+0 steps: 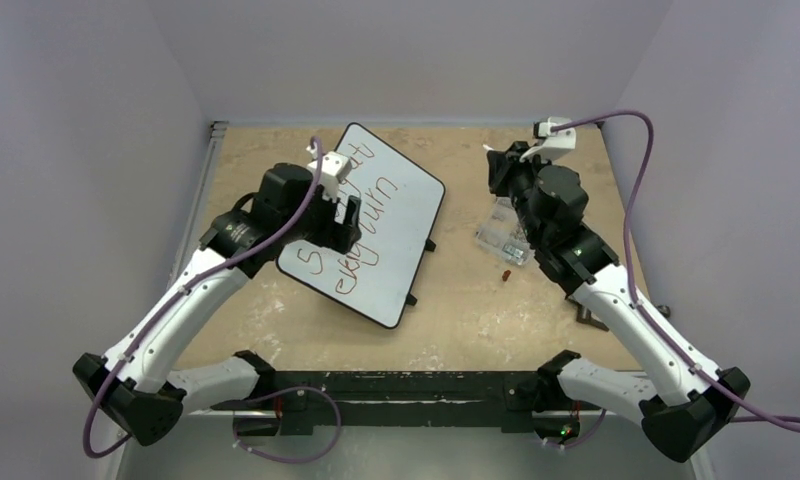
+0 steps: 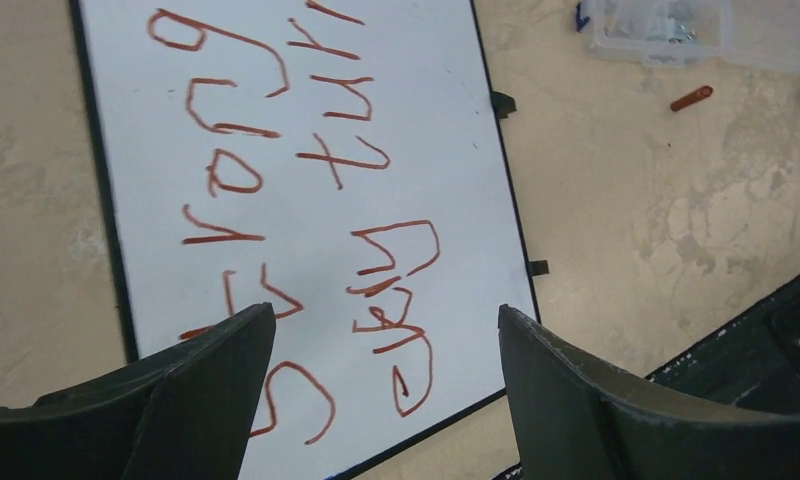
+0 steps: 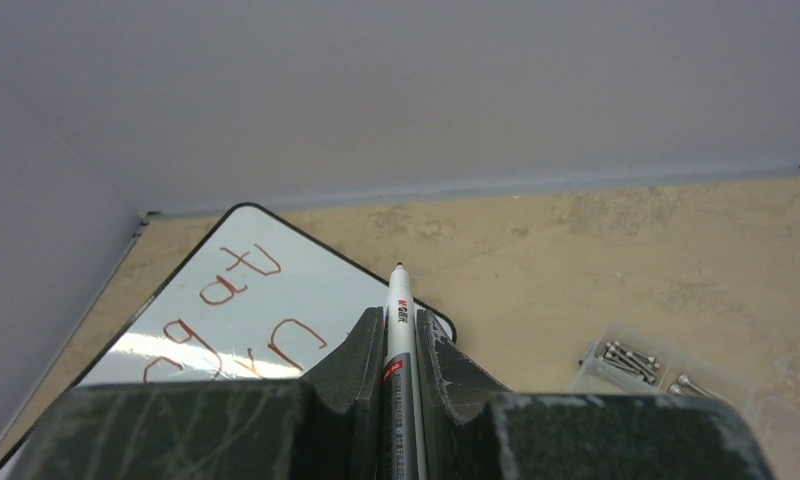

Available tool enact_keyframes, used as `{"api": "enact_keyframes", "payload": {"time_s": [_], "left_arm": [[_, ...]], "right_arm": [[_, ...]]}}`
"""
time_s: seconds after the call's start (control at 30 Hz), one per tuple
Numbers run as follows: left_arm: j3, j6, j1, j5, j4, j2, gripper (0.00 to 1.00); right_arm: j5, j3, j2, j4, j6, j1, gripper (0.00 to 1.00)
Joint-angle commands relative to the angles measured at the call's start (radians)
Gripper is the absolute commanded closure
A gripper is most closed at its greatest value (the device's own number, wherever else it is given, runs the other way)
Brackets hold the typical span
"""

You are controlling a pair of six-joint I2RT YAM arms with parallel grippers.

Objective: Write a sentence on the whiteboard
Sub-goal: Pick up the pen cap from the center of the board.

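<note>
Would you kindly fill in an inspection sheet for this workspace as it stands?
Surface: beige tabletop, mottled and scuffed.
Job's things: whiteboard lies flat, turned at an angle; sentence in red-brown slanted lines.
Clutter: clear box of screws; small red piece loose beside it.
Grippers: left gripper open above the board; right gripper shut on marker, tip off the board.
Cables: purple cables, one along each arm.
Surroundings: plain pale walls on three sides.

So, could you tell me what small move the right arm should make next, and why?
Probably move the right gripper a little right, away from the whiteboard: it clamps the uncapped marker, and already hangs off the board, near the clear box.
</note>
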Motion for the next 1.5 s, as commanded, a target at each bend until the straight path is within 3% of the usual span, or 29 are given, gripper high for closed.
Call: {"api": "enact_keyframes", "payload": {"time_s": [0.0,0.23,0.53,1.03,1.47], "left_arm": [[0.047,-0.074,-0.116,-0.006,0.092,0.081,0.2],[0.103,-0.079,-0.271,0.014,0.206,0.253,0.26],[0.276,0.036,-0.378,0.182,0.29,0.567,0.38],[0.631,0.16,-0.465,0.275,0.216,0.988,0.48],[0.78,0.177,-0.493,0.285,0.256,1.176,0.51]], "right_arm": [[0.095,0.093,-0.001,-0.08,0.021,-0.005,1.0],[0.104,0.154,-0.023,-0.102,0.013,-0.004,1.0],[0.059,0.165,-0.126,-0.121,-0.002,-0.005,1.0],[0.01,0.16,-0.191,-0.163,0.028,-0.005,1.0],[0.004,0.152,-0.226,-0.202,0.046,-0.004,1.0]]}}
